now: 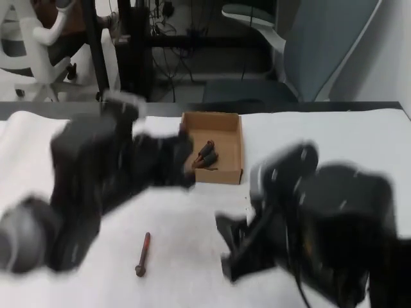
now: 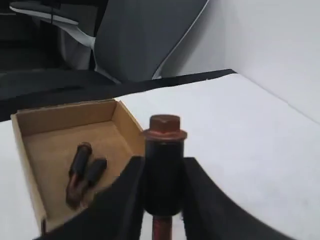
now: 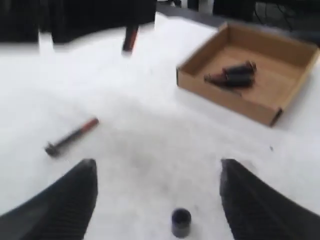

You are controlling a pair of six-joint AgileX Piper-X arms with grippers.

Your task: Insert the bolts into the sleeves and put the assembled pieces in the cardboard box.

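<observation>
My left gripper [image 2: 163,167] is shut on an assembled piece [image 2: 164,147], a rusty bolt standing upright in a black sleeve. It is held just beside the cardboard box [image 2: 27,150], where two assembled pieces [image 2: 84,171] lie together. In the high view this gripper [image 1: 183,163] is at the left wall of the box [image 1: 230,149]. My right gripper [image 3: 157,167] is open above the white cloth, with a loose black sleeve [image 3: 181,222] standing between its fingers. A loose bolt [image 3: 72,136] lies on the cloth, and it appears in the high view [image 1: 142,254] too.
The bench is covered with a white cloth [image 1: 192,218]. The box [image 3: 235,97] sits at the far middle of the bench. A black bench edge, office chairs and cables lie beyond it. The right arm [image 1: 321,224] takes up the near right.
</observation>
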